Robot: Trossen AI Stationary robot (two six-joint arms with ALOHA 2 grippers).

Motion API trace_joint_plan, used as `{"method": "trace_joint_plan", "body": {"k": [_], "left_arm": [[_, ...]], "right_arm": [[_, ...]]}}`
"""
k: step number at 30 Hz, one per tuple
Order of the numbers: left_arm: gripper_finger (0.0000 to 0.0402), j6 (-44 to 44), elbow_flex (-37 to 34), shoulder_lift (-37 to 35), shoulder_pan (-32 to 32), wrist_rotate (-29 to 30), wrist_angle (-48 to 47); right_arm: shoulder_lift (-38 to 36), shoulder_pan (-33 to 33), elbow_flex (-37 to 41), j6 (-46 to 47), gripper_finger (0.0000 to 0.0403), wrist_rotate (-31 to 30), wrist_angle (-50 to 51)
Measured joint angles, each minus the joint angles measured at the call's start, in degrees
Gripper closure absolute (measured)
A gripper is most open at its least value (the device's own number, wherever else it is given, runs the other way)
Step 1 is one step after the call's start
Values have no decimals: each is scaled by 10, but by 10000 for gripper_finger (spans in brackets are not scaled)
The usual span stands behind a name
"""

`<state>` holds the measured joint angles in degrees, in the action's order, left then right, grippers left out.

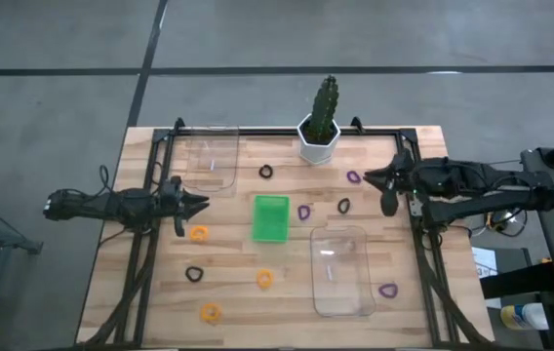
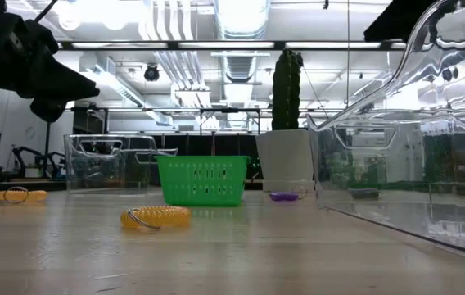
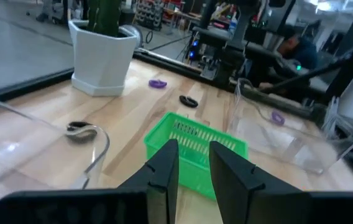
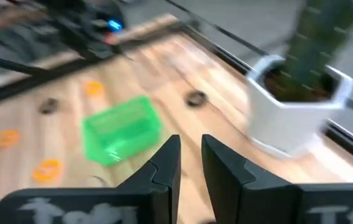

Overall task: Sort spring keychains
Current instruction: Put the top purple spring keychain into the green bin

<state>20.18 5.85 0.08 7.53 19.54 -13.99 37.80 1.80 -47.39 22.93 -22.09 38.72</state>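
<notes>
While both dark claws [image 1: 199,205] [image 1: 386,187] gape narrowly, empty, coiled keychains [image 1: 198,232] dot wood

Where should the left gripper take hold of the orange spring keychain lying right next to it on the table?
Probably straight from above. The orange spring keychain lies flat on the wooden table, a small open loop just beside the left gripper. Put one finger inside the ring, one outside, and pinch across the coil. It looks too low for a side approach.
</notes>
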Motion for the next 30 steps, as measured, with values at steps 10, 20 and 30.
{"method": "trace_joint_plan", "body": {"k": [10, 20, 30], "left_arm": [[319, 72, 1, 0, 0, -1, 1], [319, 73, 2, 0, 0, -2, 4], [319, 73, 3, 0, 0, -2, 2]], "right_arm": [[112, -11, -67, 70, 344, -26, 67], [193, -52, -90, 72, 314, -21, 92], [255, -113, -92, 127, 242, -11, 173]]}}
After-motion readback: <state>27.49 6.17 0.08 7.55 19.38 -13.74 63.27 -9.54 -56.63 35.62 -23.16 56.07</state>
